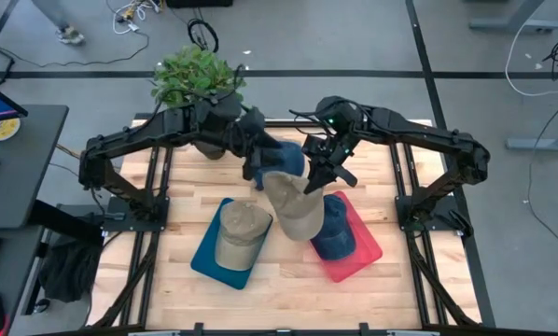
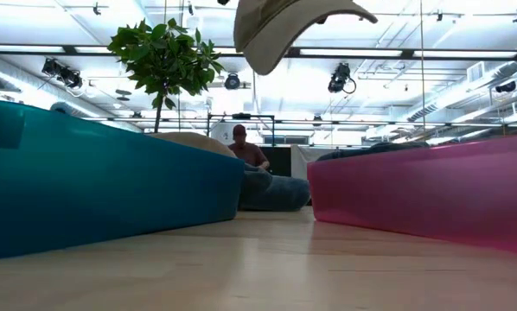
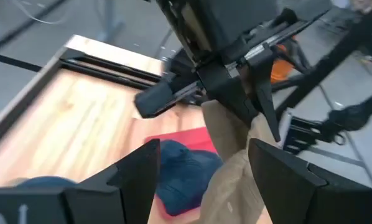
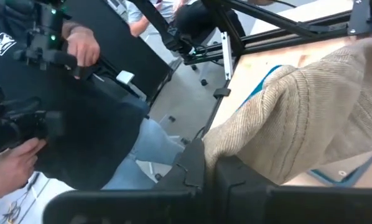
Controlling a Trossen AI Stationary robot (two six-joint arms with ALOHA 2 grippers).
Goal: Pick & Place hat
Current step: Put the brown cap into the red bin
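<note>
A tan corduroy hat [image 1: 293, 201] hangs in the air over the table's middle; it also shows at the top of the low view [image 2: 284, 26]. My right gripper [image 1: 319, 175] is shut on it. My left gripper [image 3: 204, 186] is open just left of it, one finger on either side of the hat. A second tan hat [image 1: 240, 233] lies in the teal tray [image 1: 209, 259]. A blue hat [image 1: 333, 231] lies in the red tray [image 1: 363, 252]. Another blue hat [image 1: 281, 157] lies on the table under my left arm. My right gripper pinches the tan hat's upper edge [image 3: 236, 121] between its two fingers, which point mostly sideways and slightly down. The hat hangs below the fingers, clear of the table and trays. My left gripper: whether its open fingers [image 3: 142, 180] touch the hat, I cannot tell.
A potted plant [image 1: 197, 79] stands at the table's far edge behind the left arm. The two trays lie side by side in the table's near half, with bare wood in front of them. People stand in the room beyond the table [image 4: 80, 50].
</note>
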